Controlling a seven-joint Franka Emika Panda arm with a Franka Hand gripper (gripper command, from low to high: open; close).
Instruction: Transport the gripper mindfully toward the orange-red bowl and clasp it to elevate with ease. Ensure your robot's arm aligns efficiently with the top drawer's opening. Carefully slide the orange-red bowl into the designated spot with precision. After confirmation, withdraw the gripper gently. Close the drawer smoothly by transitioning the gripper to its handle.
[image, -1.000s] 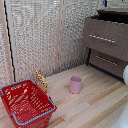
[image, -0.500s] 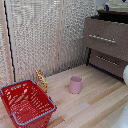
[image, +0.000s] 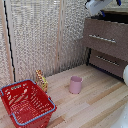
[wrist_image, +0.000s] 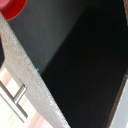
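Obs.: the thick glossy white robot arm (image: 96, 6) is up at the top of the exterior view, towards that view's right, over the dark grey-brown wooden cabinet. The white boxy end effector (image: 103, 13) hangs just above the cabinet's top edge. Its fingertips are small there, and the wrist view does not show them, but it stands wide open and grips nothing.

The small glossy orange-red bowl (wrist_image: 11, 8) shows only in the wrist view, as a curved red sliver at one corner, down inside the open drawer. It is not being carried. Around it lies a broad dark hollow, probably the open interior of the wide dark grey-brown top drawer (image: 106, 39), bounded by a pale speckled edge. A slim silver bar handle (wrist_image: 15, 100) sits beyond that edge.

Handling, judged: the bowl is rigid, light and slick-glazed. A pinch across the rim wall is the sensible hold, and a shallow tilt could let it slip.

Clearance: the hollow looks roomy, and the speckled edge is the thing to stay clear of. On the wooden tabletop (image: 95, 107) the round pink cup (image: 75, 84) and the big red plastic basket (image: 26, 102) stand well apart from the cabinet.
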